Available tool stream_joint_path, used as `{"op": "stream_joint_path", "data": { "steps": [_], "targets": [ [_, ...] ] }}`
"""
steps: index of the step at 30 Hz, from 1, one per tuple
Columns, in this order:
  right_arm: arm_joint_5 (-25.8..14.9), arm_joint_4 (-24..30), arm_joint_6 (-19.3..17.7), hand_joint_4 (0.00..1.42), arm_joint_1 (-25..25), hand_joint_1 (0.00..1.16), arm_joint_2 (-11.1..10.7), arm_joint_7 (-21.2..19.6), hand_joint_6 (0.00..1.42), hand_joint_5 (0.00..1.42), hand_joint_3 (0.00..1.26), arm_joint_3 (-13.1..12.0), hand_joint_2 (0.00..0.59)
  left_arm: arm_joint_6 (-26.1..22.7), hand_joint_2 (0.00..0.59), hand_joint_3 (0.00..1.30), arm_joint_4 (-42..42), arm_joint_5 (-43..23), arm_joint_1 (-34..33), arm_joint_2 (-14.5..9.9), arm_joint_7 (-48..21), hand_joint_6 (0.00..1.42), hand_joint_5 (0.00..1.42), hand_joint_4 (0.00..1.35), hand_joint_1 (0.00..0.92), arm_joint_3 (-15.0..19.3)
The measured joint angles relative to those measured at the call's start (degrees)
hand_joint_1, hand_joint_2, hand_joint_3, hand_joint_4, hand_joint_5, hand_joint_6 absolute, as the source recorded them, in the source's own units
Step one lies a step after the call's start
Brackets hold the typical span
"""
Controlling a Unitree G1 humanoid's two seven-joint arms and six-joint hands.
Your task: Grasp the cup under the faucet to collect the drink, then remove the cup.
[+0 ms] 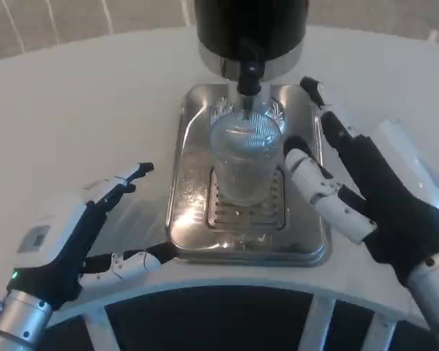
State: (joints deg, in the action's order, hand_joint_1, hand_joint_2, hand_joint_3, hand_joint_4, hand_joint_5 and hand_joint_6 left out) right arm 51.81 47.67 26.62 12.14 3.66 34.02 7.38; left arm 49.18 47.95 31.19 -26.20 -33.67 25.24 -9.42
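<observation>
Nearest us, our left hand (pixel 80 234) waits released above the white bench (pixel 80 110), fingers spread. Beyond it, the steel drip tray (pixel 186 227) catches spills. Our right hand (pixel 351 190) is spread beside the clear cup (pixel 243 157), not visibly gripping it; the cup stands on the grate under the faucet (pixel 249 77) to collect the drink.

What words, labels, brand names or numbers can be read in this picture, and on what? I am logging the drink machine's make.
None can be read.
The black dispenser, its faucet, the clear cup and the metal tray show no lettering.
The left hand has a small grey patch on its white back, too blurred to read.
The right hand shows no lettering.
</observation>
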Motion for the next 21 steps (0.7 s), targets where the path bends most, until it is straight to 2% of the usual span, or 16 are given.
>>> {"op": "stream_joint_path", "data": {
  "steps": [2, 8, 21],
  "targets": [
    [-2.4, -0.7, 0.4, 0.0, 0.8, 0.08, 0.1, -1.2, 0.0, 0.0, 0.0, -0.1, 0.55, 0.0, 0.079, 0.2, -0.3, -0.3, 0.6, 0.0, -0.5, 0.21, 0.27, 0.16, 0.176, 0.1],
    [-6.2, -1.6, 1.3, 0.0, 3.5, 0.08, -0.3, -3.6, 0.0, 0.0, 0.0, -0.1, 0.556, -0.3, 0.081, 0.2, -1.3, -0.8, 1.5, 0.0, -1.5, 0.21, 0.27, 0.16, 0.17, 0.2],
    [-13.3, -6.8, 6.0, 0.0, 12.6, 0.09, -4.1, -5.6, 0.0, 0.0, 0.0, -0.2, 0.561, -0.9, 0.082, 0.2, -4.1, -0.7, 3.1, -0.3, -1.9, 0.21, 0.26, 0.15, 0.167, 1.4]
  ]
}}
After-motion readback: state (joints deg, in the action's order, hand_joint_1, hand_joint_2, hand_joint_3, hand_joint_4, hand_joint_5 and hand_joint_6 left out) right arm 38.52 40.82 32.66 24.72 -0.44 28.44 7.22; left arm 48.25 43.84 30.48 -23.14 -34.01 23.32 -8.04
